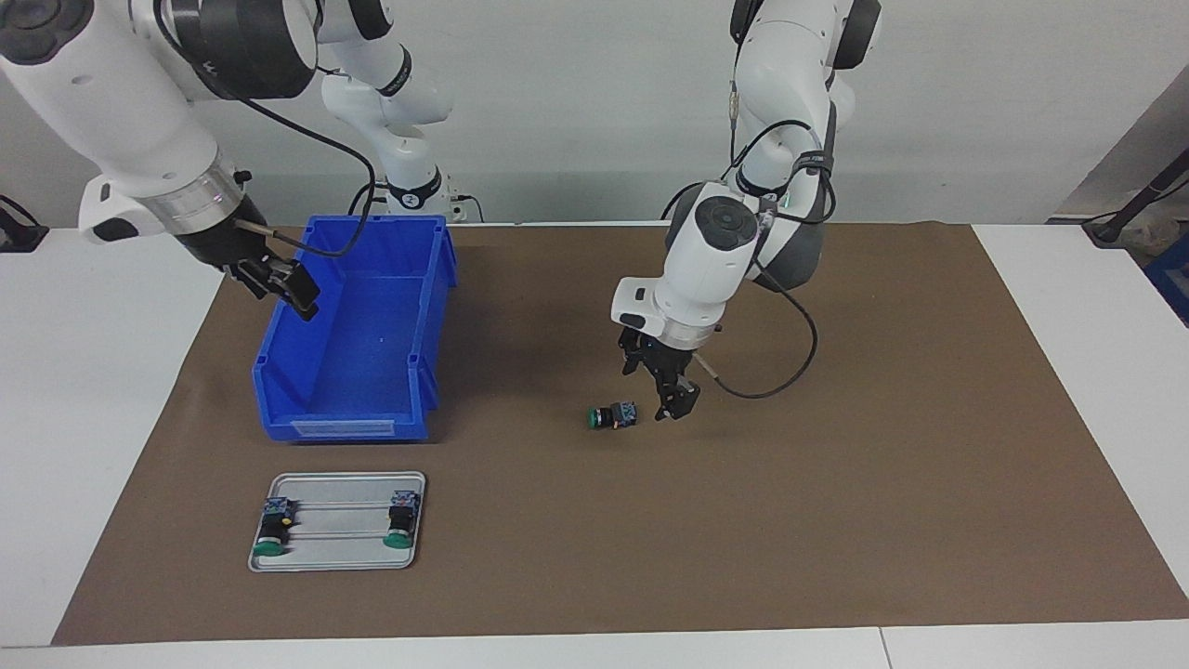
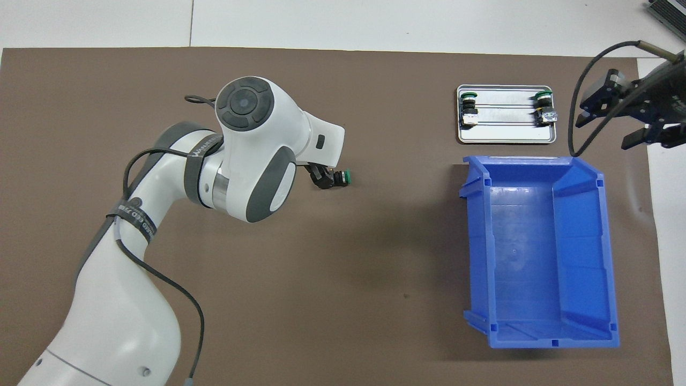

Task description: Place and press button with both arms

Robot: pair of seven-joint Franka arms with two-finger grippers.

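The button lies on its side on the brown mat, mid-table, green cap pointing toward the right arm's end; only the cap and the black front half show in the overhead view. My left gripper hangs open well above the button's blue-grey rear block and covers that end from above. No grip on the button shows. My right gripper is raised and open with nothing in it, over the mat's edge at the right arm's end, beside the tray and the bin.
A blue bin stands open at the right arm's end. Farther from the robots lies a metal tray with two more green-capped buttons.
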